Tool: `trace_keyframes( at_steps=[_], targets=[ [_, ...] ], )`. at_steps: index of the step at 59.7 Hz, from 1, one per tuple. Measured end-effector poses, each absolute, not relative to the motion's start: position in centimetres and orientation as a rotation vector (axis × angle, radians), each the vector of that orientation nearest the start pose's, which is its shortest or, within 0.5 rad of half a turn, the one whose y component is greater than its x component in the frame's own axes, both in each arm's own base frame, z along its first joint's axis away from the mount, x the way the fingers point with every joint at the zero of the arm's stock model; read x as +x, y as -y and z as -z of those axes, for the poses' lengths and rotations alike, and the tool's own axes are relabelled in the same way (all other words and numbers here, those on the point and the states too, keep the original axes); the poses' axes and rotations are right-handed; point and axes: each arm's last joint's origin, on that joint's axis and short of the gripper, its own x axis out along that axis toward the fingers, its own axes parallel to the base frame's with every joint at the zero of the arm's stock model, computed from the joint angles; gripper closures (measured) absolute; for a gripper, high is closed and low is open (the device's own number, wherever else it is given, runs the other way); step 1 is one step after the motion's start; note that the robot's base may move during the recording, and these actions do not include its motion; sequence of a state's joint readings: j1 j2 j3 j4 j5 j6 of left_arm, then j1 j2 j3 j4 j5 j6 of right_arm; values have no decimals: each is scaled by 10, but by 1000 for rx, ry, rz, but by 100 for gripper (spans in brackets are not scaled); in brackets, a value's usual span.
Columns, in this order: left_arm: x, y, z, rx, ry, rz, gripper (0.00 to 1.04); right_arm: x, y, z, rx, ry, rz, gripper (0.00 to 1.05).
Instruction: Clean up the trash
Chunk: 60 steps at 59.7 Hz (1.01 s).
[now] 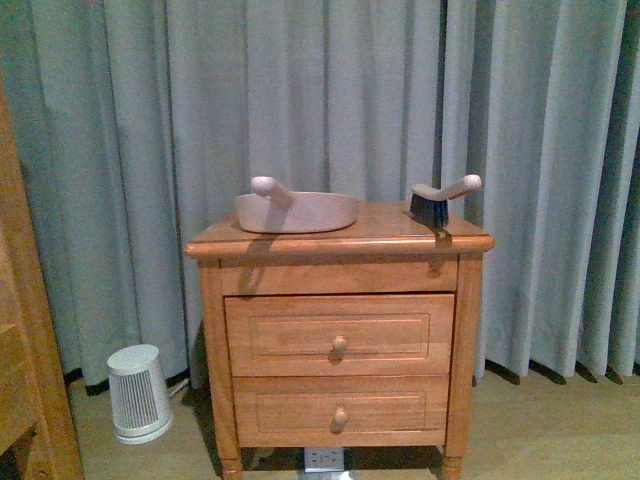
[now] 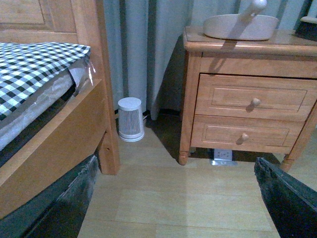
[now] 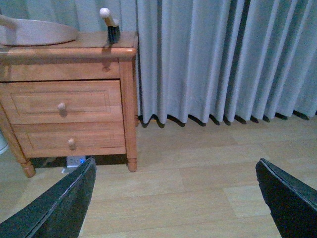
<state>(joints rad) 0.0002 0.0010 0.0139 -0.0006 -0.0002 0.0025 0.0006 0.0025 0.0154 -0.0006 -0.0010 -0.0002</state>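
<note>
The trash is out of view in all three views. A pale pink dustpan (image 1: 296,211) lies on top of the wooden nightstand (image 1: 340,250), its handle pointing up and left. Beside it, at the right end of the top, rests a hand brush (image 1: 440,200) with dark bristles. The left wrist view has the dustpan (image 2: 240,27) far off; the right wrist view catches the brush (image 3: 111,27). My left gripper (image 2: 176,161) hangs open over bare wooden floor in front of the nightstand. My right gripper (image 3: 176,162) is open too, over floor to the nightstand's right. Neither arm appears in the front view.
A wooden bed frame (image 2: 64,144) with a black-and-white checked cover (image 2: 34,64) stands left of the nightstand. A small white ribbed appliance (image 1: 138,393) sits on the floor between them. Grey curtains (image 1: 330,90) hang behind. A power strip (image 2: 221,155) lies under the nightstand.
</note>
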Motion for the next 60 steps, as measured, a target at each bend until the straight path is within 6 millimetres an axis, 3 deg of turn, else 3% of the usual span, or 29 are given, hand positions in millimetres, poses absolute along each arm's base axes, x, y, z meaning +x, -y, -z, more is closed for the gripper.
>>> trace_keyframes(
  at_steps=[60],
  targets=[
    [97,0,-168,2,12,0,8,97,0,-169,-1,12,-2,7]
  ],
)
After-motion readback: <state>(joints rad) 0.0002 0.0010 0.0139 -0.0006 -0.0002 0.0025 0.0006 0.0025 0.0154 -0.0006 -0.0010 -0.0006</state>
